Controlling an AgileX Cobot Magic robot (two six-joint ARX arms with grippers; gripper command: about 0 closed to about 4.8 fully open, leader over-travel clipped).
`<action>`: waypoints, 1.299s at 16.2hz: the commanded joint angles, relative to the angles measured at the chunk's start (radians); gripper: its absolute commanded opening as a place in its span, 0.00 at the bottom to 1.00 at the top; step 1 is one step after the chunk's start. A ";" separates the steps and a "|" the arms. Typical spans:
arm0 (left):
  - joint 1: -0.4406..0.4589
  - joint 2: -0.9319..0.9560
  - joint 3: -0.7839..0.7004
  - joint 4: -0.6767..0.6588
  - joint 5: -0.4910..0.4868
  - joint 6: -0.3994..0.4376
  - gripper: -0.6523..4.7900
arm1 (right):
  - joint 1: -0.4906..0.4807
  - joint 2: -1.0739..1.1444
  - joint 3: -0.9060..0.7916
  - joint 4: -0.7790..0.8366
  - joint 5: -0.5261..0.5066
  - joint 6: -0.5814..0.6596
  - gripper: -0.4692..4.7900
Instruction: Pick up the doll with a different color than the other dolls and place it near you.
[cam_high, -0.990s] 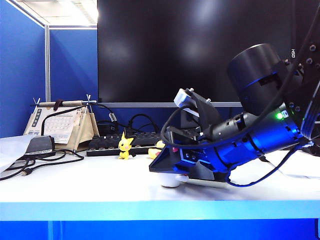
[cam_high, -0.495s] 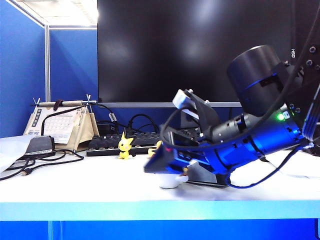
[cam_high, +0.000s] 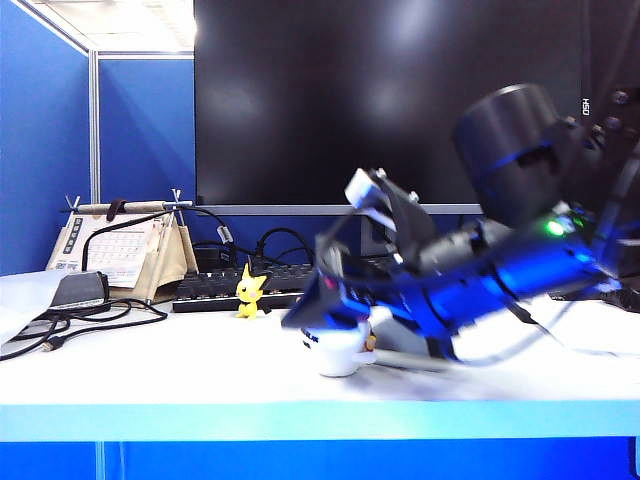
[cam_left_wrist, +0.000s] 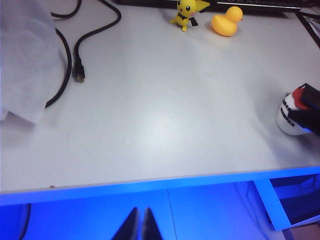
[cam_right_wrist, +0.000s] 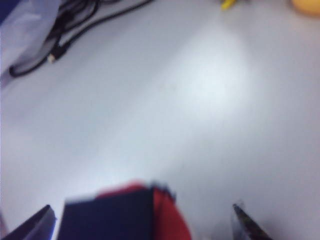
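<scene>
The right gripper (cam_high: 330, 335) has just let go: a second ago its jaws were clamped low around the white doll (cam_high: 340, 352), and now they stand spread wide, with one tip visible at each side in the right wrist view and the doll's red frill and dark cap between them. In the exterior view the arm is blurred and appears to be lifting off, leaving the doll upright on the worktop (cam_high: 180, 365) by itself, close to the front edge. The left wrist view agrees — the white doll (cam_left_wrist: 292, 116) sits near the front edge, well apart from the yellow pointy-eared figure (cam_left_wrist: 186, 13) and the rubber duck (cam_left_wrist: 226, 22), which remain at the back by the keyboard (cam_high: 215, 285). The left gripper (cam_left_wrist: 140, 227) hangs off the front of the worktop, jaws closed with the tips together and holding nothing. By my reading the placement is made — the odd-coloured doll lies near the front, and what remains is for the right arm to draw clear without knocking it.
</scene>
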 joint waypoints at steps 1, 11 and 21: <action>0.000 0.000 0.001 0.001 0.004 -0.002 0.16 | 0.002 -0.004 0.042 0.029 0.000 0.004 1.00; 0.000 0.000 0.001 0.001 0.003 -0.002 0.16 | -0.154 -0.459 0.077 -0.278 -0.074 -0.014 0.42; 0.000 0.000 0.001 0.001 0.003 -0.002 0.16 | -0.179 -1.105 -0.307 -0.651 0.256 -0.001 0.41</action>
